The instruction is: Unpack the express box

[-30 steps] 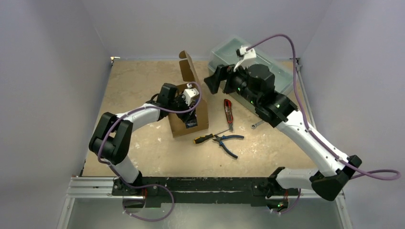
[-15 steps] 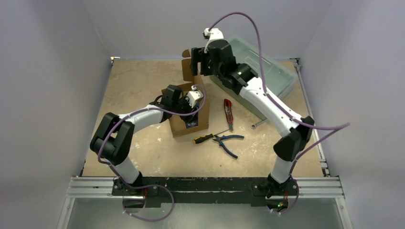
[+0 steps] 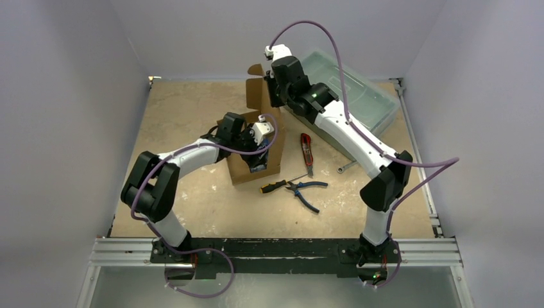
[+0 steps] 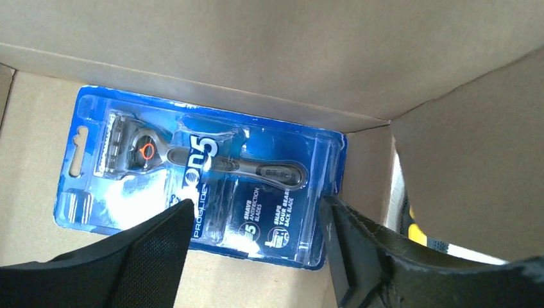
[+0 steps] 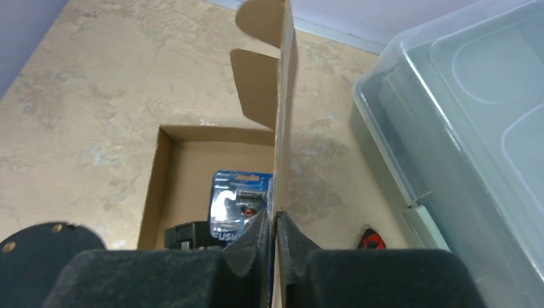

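Observation:
The express box (image 3: 238, 171), brown cardboard, stands open in the middle of the table. Its hinged lid (image 3: 258, 94) is upright. My right gripper (image 3: 274, 88) is shut on the lid's edge; in the right wrist view both pads (image 5: 262, 239) press the thin cardboard lid (image 5: 284, 122). My left gripper (image 3: 257, 156) reaches down inside the box. It hangs open (image 4: 256, 212) just above a blue razor blister pack (image 4: 205, 173) lying flat on the box floor, one finger over each side of the pack's lower edge. The pack (image 5: 238, 192) also shows in the right wrist view.
A translucent grey-green plastic toolbox (image 3: 369, 96) sits at the back right, close behind the right arm. Right of the box lie a red utility knife (image 3: 307, 150), a screwdriver (image 3: 274, 186), blue-handled pliers (image 3: 308, 191) and a small wrench (image 3: 345, 167).
My right arm swung left from the toolbox to the box's upright lid and shut on its edge. The left gripper stayed in the box and its jaws widened.

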Motion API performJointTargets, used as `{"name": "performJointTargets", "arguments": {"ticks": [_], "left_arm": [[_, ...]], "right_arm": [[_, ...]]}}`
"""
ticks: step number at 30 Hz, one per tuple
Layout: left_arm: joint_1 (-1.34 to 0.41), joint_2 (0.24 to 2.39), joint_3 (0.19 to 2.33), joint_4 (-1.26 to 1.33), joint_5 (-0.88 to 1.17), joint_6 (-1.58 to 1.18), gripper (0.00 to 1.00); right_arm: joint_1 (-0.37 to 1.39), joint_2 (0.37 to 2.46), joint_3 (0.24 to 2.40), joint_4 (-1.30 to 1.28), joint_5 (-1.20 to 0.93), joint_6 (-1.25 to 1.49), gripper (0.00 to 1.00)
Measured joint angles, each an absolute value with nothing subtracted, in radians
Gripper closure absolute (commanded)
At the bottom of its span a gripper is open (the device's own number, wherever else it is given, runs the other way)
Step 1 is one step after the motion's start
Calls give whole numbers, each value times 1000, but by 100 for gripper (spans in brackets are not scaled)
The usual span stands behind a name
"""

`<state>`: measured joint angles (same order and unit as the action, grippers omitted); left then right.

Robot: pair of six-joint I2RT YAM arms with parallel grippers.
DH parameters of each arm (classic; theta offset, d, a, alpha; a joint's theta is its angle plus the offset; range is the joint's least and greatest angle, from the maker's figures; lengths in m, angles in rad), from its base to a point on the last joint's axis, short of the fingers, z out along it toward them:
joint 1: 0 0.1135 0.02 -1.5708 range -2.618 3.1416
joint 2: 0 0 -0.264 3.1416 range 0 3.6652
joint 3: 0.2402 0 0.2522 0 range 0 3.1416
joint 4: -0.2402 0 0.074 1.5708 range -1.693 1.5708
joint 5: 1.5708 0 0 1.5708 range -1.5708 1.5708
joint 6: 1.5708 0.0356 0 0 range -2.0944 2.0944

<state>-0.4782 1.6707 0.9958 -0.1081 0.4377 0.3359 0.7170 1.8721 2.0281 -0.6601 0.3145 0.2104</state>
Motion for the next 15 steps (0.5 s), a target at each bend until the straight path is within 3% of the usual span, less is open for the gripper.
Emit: {"name": "performJointTargets", "arguments": {"ticks": [3,15], "left_arm": [[-464,1671,1002,-124,474,366,25],[-354,1688,1060,-146,533,408,27]], "right_arm": [[706,1844,2003,-659,260,195,100],[599,1817,1968,-661,58,178,100]]}}
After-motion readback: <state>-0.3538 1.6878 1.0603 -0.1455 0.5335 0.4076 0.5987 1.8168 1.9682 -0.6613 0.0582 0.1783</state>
